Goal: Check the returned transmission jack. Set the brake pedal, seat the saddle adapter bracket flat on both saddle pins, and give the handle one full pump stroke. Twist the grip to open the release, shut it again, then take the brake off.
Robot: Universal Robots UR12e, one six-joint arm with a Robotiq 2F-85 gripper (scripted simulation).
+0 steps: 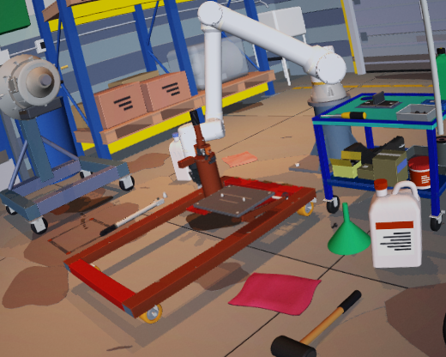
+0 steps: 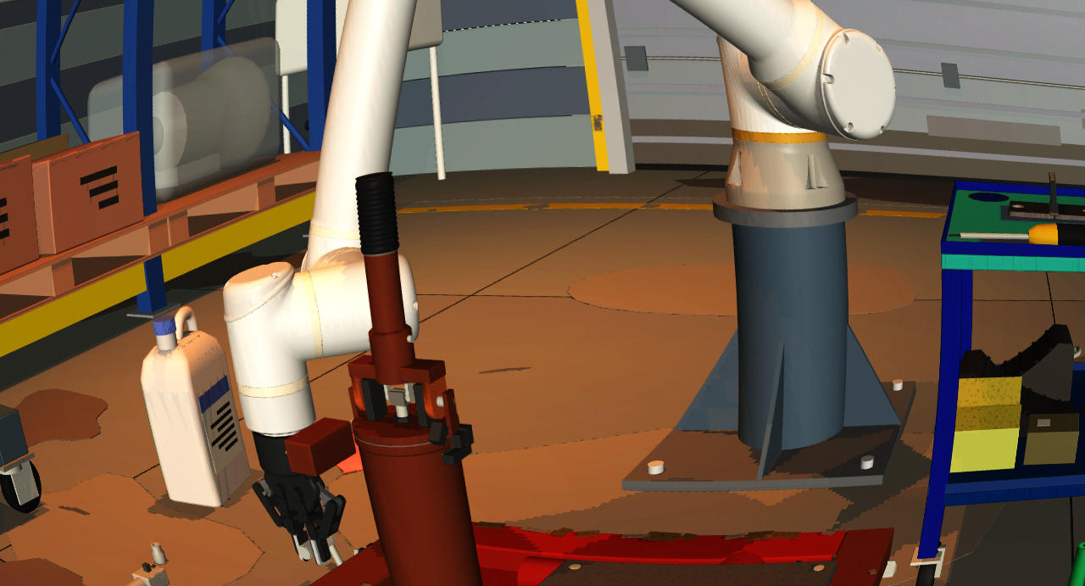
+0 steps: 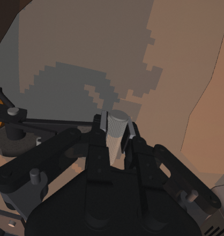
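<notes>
In the middle of the workshop floor stands the red transmission jack (image 1: 187, 240), a long wheeled frame with a brown hydraulic column (image 2: 413, 492) at its far end. The pump handle (image 2: 377, 256), with a black ribbed grip on top, rises nearly upright from the column. A grey saddle plate (image 1: 234, 200) lies flat over the frame beside the column. A small red-brown block juts from the column's left side. Just below that block, low on the column's far-left side, my gripper (image 3: 116, 126) is closed on a short grey knurled pedal pin (image 3: 115, 135).
A white jug (image 2: 193, 416) stands on the floor close to my wrist. A blue tool cart (image 1: 388, 141) sits right of the jack, with a green funnel (image 1: 348, 234) and a white canister (image 1: 395, 227) before it. An engine stand (image 1: 41, 141) and pallet racking fill the left.
</notes>
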